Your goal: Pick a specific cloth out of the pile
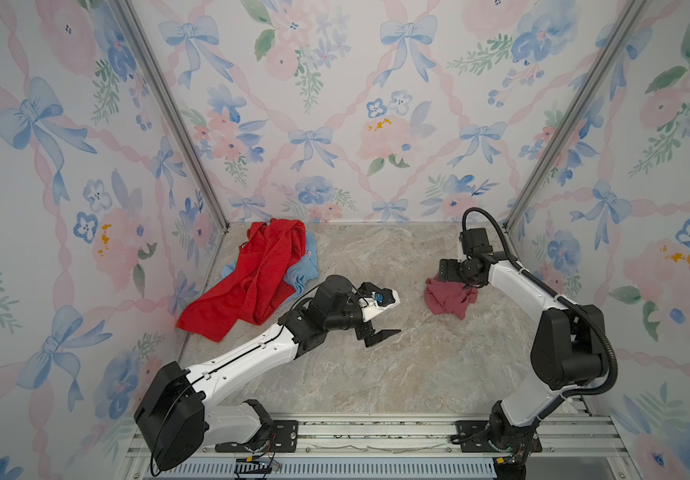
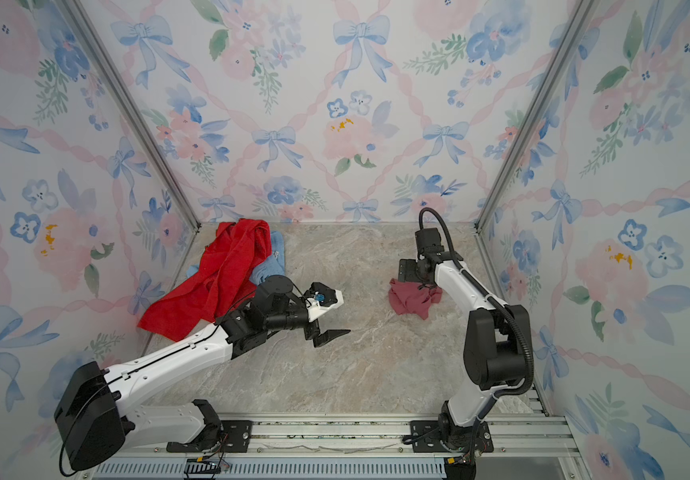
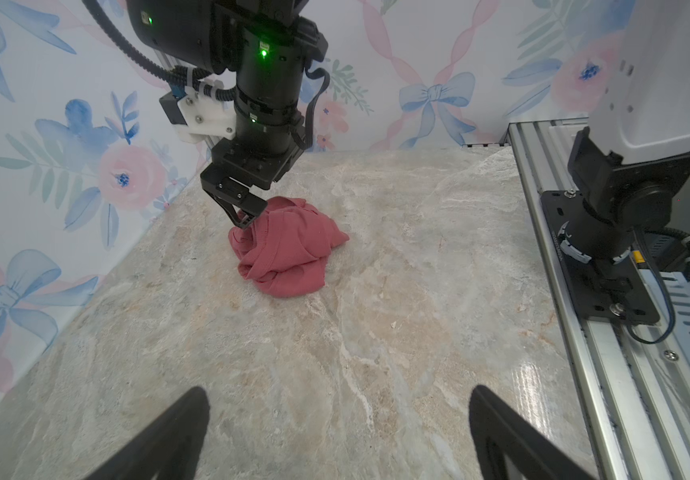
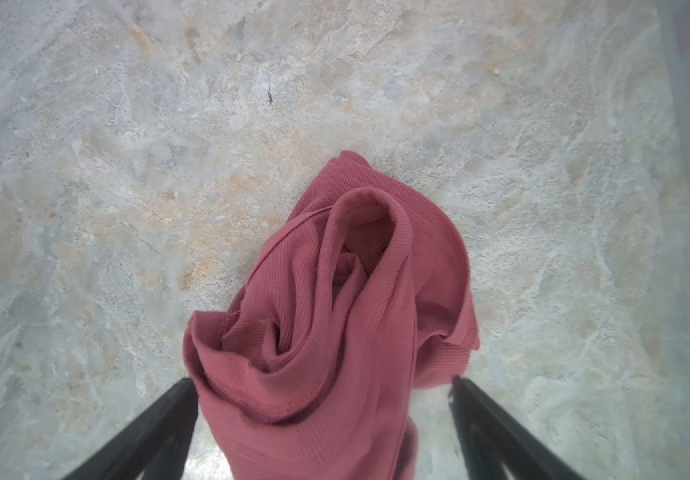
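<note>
The cloth [image 1: 448, 302] [image 2: 410, 302], small and dusty maroon-pink, lies crumpled on the marble table at the right, apart from the pile. My right gripper [image 4: 322, 380] hangs just over it, open, with a black finger on each side of the cloth [image 4: 335, 311]. In the left wrist view one right finger [image 3: 247, 212] rests against the cloth [image 3: 293, 249]. The pile sits at the back left: a large red towel [image 1: 251, 278] [image 2: 218, 274] over a light blue cloth [image 1: 308, 270] [image 2: 270, 266]. My left gripper [image 1: 395, 315] [image 2: 344, 314] [image 3: 339, 390] is open and empty over bare table near the middle.
Floral walls close in the table on the left, back and right. An aluminium rail [image 1: 376, 432] with both arm bases runs along the front edge. The right arm's base [image 3: 601, 249] stands on that rail.
</note>
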Controlling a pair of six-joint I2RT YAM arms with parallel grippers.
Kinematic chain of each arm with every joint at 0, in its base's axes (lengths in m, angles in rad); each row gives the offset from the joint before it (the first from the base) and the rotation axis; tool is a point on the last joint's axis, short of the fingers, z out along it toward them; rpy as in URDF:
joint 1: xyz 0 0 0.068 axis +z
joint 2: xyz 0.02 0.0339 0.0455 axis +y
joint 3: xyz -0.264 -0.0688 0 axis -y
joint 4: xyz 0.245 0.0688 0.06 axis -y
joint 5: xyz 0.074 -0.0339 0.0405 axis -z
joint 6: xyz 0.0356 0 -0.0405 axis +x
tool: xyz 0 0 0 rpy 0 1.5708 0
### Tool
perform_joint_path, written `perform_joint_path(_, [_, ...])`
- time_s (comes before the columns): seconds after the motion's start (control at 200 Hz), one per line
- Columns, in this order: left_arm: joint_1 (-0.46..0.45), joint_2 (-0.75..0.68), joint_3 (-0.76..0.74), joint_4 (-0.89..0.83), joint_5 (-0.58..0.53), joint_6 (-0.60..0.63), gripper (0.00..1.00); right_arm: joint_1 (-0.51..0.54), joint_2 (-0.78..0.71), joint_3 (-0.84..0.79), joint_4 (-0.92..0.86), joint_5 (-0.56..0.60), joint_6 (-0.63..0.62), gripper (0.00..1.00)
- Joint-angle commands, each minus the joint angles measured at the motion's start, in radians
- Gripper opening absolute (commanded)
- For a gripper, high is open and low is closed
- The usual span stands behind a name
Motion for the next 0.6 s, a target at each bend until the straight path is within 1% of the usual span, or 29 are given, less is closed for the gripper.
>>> perform_joint_path(0.0, [-0.006,0.005,0.003,-0.001,0.022,-0.013,0.98,0.017,0.012,-0.006,-0.115,-0.073,-0.072,0.97])
perform_joint_path(0.04, [-0.006,0.005,0.003,-0.002,0.021,-0.013,0.98,0.030,0.017,-0.018,-0.123,-0.074,-0.090,0.97])
perform_joint_path(0.165, [-0.008,0.006,0.006,-0.002,0.029,-0.016,0.98,0.051,0.065,-0.027,-0.124,-0.006,-0.110,0.97])
perform_joint_path(0.22, [-0.009,0.009,0.006,-0.003,0.031,-0.018,0.98,0.049,0.090,-0.014,-0.123,0.025,-0.105,0.97])
perform_joint_path(0.3, [-0.012,0.009,0.004,-0.004,0.027,-0.018,0.98,0.048,0.133,0.018,-0.137,0.104,-0.106,0.97])
perform_joint_path(0.385, [-0.015,0.009,0.004,-0.006,0.024,-0.015,0.98,0.040,0.199,0.072,-0.182,0.140,-0.112,0.97])
perform_joint_path(0.595, [-0.019,0.009,0.006,-0.007,0.024,-0.014,0.98,0.014,0.355,0.203,-0.262,0.132,-0.148,0.97])
